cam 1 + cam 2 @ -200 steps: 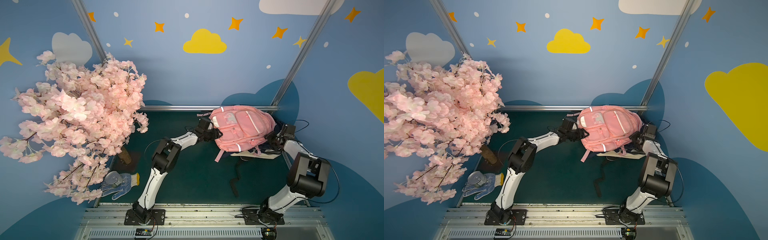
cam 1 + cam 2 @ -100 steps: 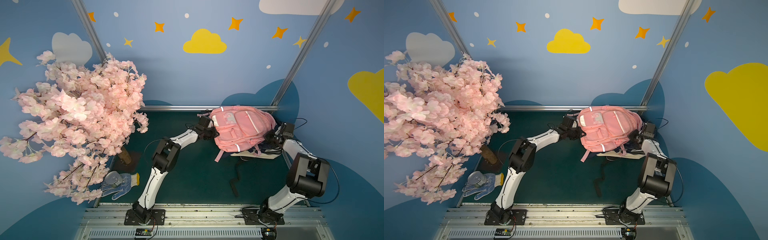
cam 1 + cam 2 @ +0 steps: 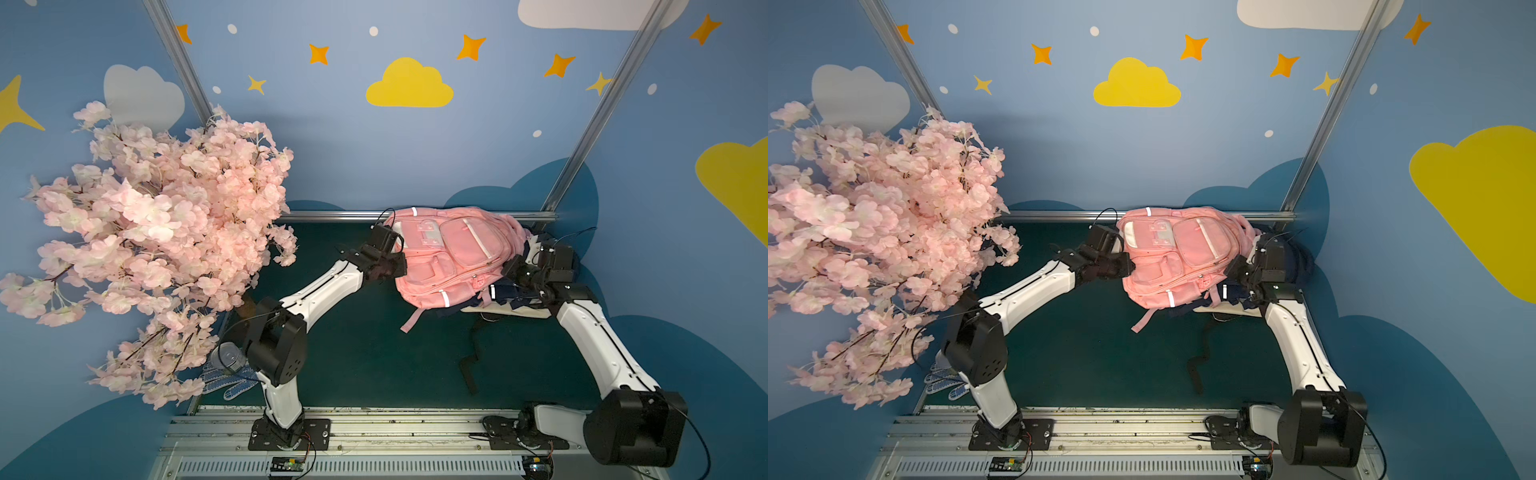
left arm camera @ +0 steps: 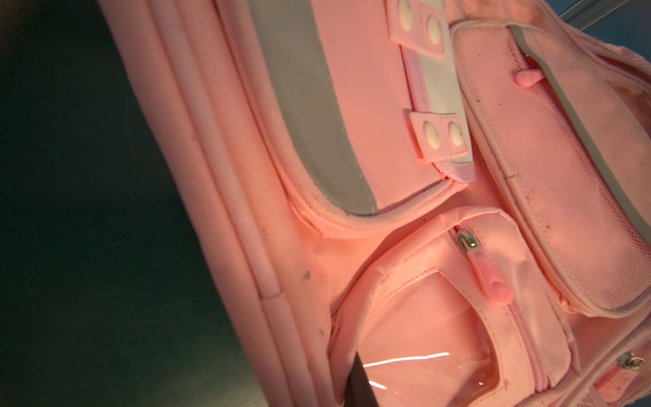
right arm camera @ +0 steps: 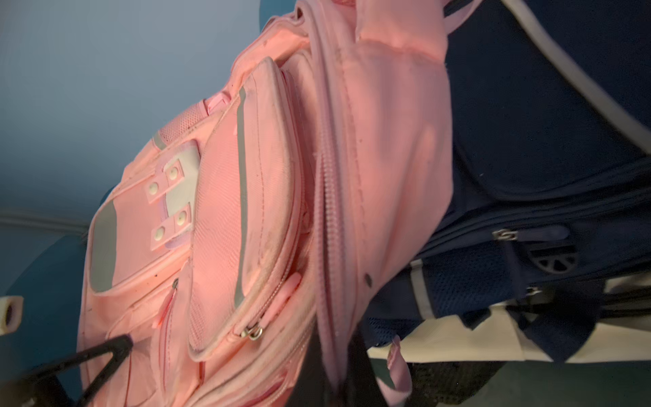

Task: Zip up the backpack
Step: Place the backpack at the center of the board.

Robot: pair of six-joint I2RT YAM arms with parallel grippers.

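Pink backpack point(image 3: 453, 253) at the rear right of the green table point(image 3: 374, 353), held front-up over a navy bag point(image 5: 528, 141) and spanning the gap between the two arms; both top views show its long axis running across the table from one gripper to the other.

The right gripper point(image 3: 513, 270) is clenched at the backpack's right end. In the right wrist view the main zipper track point(image 5: 329, 211) runs down into the dark fingers point(image 5: 310, 373), so the jaws appear to pinch the pink zip edge — the pull tab itself is hidden.

The left gripper point(image 3: 392, 266) meets the opposite end, and only a sliver of one finger point(image 4: 356, 382) shows against the fabric; whether it grips cannot be told.

The deciding relation: the track leads away from the right gripper, along the bag's length, towards the left one. The right arm is therefore nearer the zip and the left is placed to brace — judged, not seen. How much of the zip is open is not visible.
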